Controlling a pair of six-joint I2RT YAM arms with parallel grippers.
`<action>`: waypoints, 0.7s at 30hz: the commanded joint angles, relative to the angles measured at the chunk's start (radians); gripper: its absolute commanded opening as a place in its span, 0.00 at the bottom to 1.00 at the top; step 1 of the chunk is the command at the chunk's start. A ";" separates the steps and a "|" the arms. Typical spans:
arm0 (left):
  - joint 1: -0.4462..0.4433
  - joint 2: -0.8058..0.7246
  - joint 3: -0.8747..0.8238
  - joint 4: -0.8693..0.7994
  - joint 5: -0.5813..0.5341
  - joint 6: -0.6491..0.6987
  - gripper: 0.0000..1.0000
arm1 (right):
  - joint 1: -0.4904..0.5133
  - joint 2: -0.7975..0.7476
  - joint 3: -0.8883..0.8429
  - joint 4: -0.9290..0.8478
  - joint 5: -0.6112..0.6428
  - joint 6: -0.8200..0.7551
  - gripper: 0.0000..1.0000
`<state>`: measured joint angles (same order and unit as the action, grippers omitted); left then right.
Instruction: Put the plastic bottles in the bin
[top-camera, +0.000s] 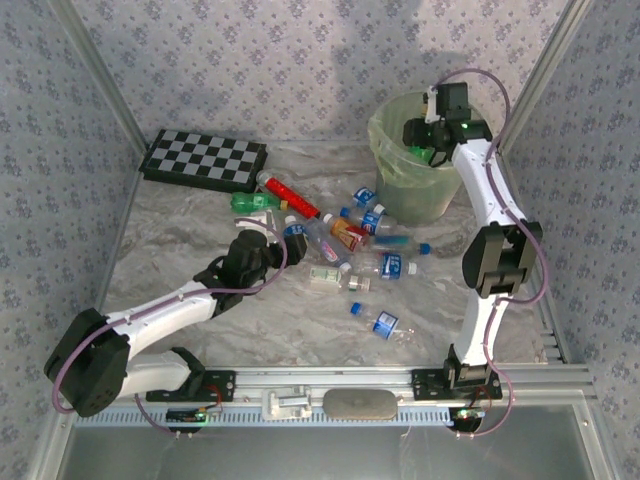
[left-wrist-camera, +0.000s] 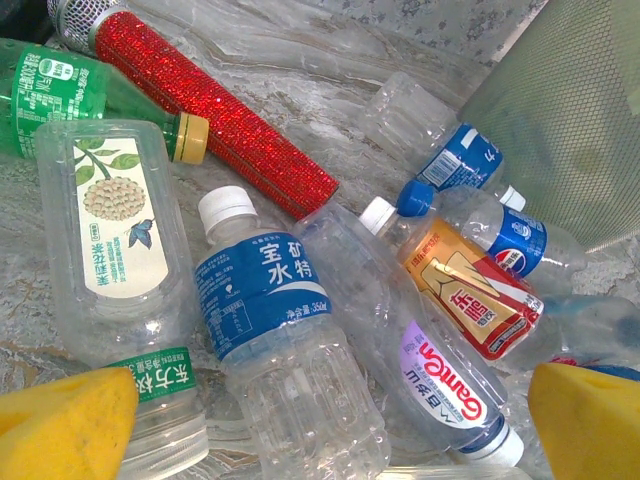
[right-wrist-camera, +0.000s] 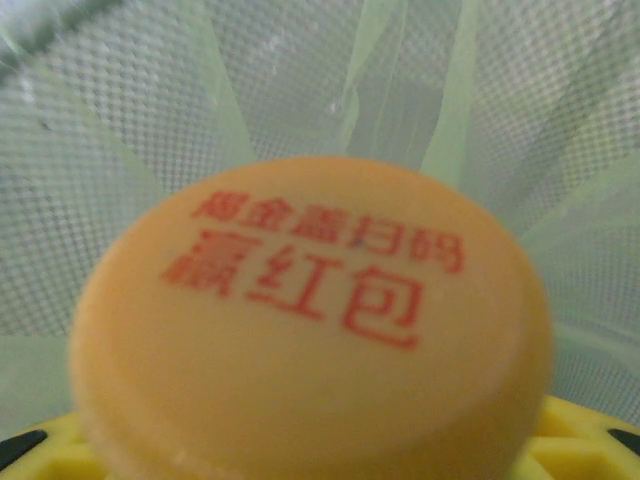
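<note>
Yellow-capped bottle (right-wrist-camera: 310, 330) being released by right gripper (top-camera: 427, 150) — hanging inside pale green bin (top-camera: 420, 198); left gripper (left-wrist-camera: 325, 432) gaping wide, hovering over blue-labelled bottle (left-wrist-camera: 265, 300).

The left arm (top-camera: 150, 315) lies low and stretches forward and to the right. The left gripper (top-camera: 266, 228) stands wide open, its yellow pads (left-wrist-camera: 62, 425) far apart. The right arm (top-camera: 490, 200) rises with a folded elbow and reaches far forward. The right gripper (top-camera: 432, 150) points downward, opening to release an orange-capped bottle (right-wrist-camera: 310, 330).
</note>
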<state>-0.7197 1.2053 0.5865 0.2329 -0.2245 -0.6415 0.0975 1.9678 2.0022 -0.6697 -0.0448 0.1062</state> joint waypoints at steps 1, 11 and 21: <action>0.006 -0.028 0.018 -0.018 -0.014 -0.009 1.00 | -0.004 0.033 0.054 -0.049 -0.017 -0.008 0.56; 0.006 -0.048 0.009 -0.027 -0.035 -0.007 1.00 | 0.002 0.011 0.132 -0.071 0.016 -0.010 0.79; 0.006 -0.031 0.021 -0.008 -0.034 0.008 1.00 | 0.032 -0.208 0.072 -0.003 0.031 -0.031 0.87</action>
<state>-0.7197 1.1782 0.5865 0.2089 -0.2478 -0.6407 0.1127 1.8751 2.0869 -0.7116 -0.0139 0.0937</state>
